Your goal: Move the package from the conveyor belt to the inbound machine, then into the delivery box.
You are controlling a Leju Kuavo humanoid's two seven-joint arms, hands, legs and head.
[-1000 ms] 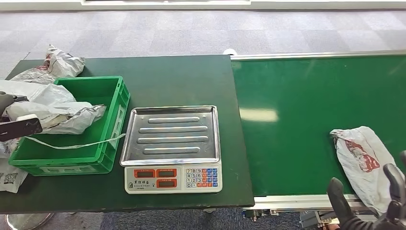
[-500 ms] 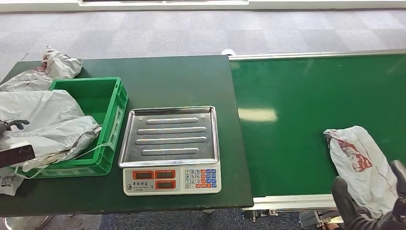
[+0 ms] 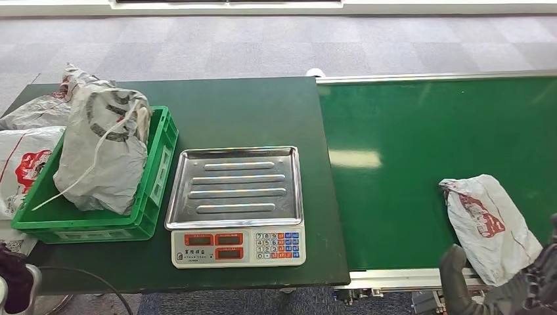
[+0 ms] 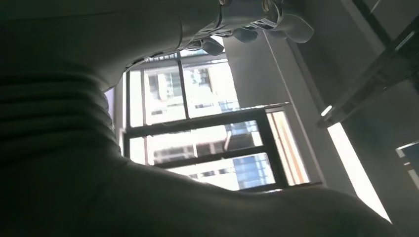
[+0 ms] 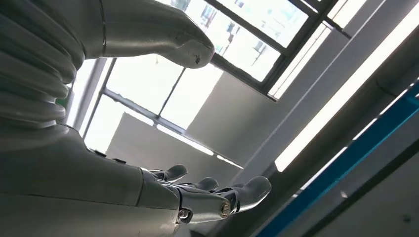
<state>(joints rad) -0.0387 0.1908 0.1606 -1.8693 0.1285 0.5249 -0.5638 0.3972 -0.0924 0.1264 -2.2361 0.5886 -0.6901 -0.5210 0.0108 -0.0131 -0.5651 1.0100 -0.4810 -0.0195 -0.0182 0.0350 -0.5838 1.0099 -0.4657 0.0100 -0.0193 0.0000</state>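
Note:
A white package with red print (image 3: 489, 223) lies on the green conveyor belt (image 3: 407, 131) near its front right edge. My right hand (image 3: 519, 289) rises just in front of it, below the belt's edge, fingers apart and holding nothing; the right wrist view shows the same right hand (image 5: 197, 192) with spread fingers. The scale (image 3: 234, 203) with its bare steel tray stands on the dark table. A grey package (image 3: 105, 154) lies in the green box (image 3: 157, 177) at the left. My left hand (image 4: 257, 22) appears against a ceiling, holding nothing.
More white and grey packages (image 3: 26, 164) lie on the table left of and behind the green box. The dark table (image 3: 249, 105) butts against the belt's left end. A cable (image 3: 85, 275) hangs below the table's front left corner. Grey carpet lies beyond.
My left hand has let go of the grey package, which now rests in the green box, and has lifted away. The belt package has drifted slightly left; my right hand sits at about the same height.

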